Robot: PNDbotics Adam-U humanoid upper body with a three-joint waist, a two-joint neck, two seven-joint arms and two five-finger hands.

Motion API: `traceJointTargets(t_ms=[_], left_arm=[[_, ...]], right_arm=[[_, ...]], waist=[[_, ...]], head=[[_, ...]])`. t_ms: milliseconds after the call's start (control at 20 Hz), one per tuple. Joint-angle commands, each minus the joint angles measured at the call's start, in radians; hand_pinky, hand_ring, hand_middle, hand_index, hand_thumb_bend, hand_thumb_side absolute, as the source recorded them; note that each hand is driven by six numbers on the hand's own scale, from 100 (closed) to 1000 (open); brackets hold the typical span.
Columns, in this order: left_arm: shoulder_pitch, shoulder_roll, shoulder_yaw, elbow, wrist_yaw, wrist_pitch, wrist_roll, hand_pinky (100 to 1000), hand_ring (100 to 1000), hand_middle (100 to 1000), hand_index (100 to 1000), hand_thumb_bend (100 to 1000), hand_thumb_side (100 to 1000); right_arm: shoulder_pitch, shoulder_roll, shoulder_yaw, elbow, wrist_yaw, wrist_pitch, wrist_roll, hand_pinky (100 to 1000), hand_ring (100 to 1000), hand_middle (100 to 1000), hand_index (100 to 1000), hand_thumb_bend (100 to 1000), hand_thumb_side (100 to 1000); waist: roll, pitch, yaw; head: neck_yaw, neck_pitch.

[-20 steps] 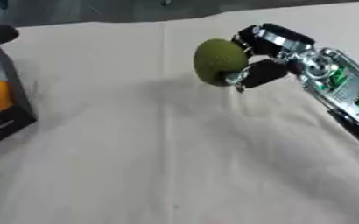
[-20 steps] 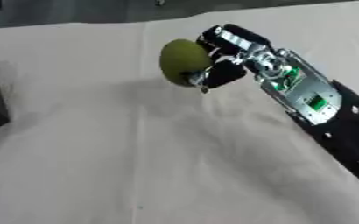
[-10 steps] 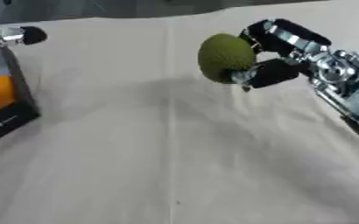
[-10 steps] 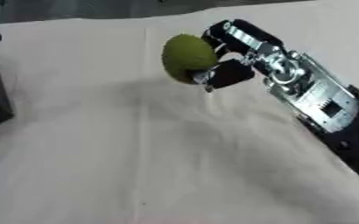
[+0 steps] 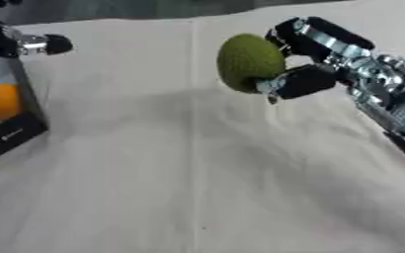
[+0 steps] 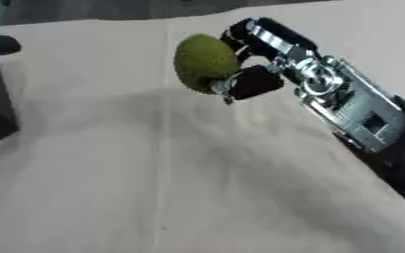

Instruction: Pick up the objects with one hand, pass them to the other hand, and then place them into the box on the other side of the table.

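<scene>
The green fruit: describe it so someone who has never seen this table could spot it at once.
Start from the pale cloth-covered table and follow the right hand, which comes in from the right edge. The green fruit is held in its curled fingers, above the cloth. It is round and rough-skinned, unlike the smooth orange ball in the box at the left edge.

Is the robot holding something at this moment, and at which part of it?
Yes. The right hand holds the round, rough-skinned green fruit by its right side, fingers above and thumb below, lifted off the cloth.
</scene>
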Motion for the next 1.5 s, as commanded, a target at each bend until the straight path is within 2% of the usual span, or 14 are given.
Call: traceJointTargets(t_ms=[50, 200, 500, 850, 1150, 1500], left_arm=[[-0.028, 0.009, 0.001, -0.01, -0.007, -0.006, -0.012, 802, 737, 776, 791, 798, 408], [-0.035, 0.004, -0.006, -0.009, -0.008, -0.01, -0.021, 803, 738, 776, 791, 798, 408], [-0.045, 0.0, -0.017, -0.006, -0.011, -0.016, -0.036, 804, 741, 776, 791, 800, 407], [-0.063, -0.015, -0.037, -0.002, -0.008, -0.026, -0.061, 805, 743, 777, 791, 799, 410], [-0.08, -0.029, -0.077, -0.002, -0.01, -0.04, -0.109, 808, 749, 778, 793, 798, 415], [-0.119, -0.062, -0.144, -0.022, 0.014, -0.047, -0.182, 810, 755, 782, 802, 792, 421]], right_arm=[[-0.029, -0.008, -0.001, -0.029, -0.013, 0.004, -0.001, 692, 695, 431, 511, 302, 100], [-0.037, -0.007, 0.003, -0.038, -0.021, 0.007, -0.004, 692, 694, 430, 510, 302, 100], [-0.05, -0.006, 0.011, -0.042, -0.032, 0.015, -0.013, 689, 691, 427, 508, 300, 100], [-0.069, -0.003, 0.024, -0.044, -0.036, 0.019, -0.018, 689, 690, 427, 508, 307, 100], [-0.079, 0.009, 0.034, -0.032, -0.038, 0.033, -0.023, 686, 690, 425, 506, 303, 100], [-0.1, 0.026, 0.054, -0.006, -0.049, 0.041, -0.054, 681, 689, 423, 504, 293, 100]], waist=[[0.008, -0.094, 0.007], [0.008, -0.094, 0.016], [0.011, -0.092, 0.035], [0.014, -0.087, 0.063], [0.016, -0.09, 0.081], [0.02, -0.091, 0.085]], head=[[0.0, 0.002], [0.018, 0.0], [0.084, -0.002], [0.099, -0.014], [0.084, -0.022], [0.013, -0.018]])
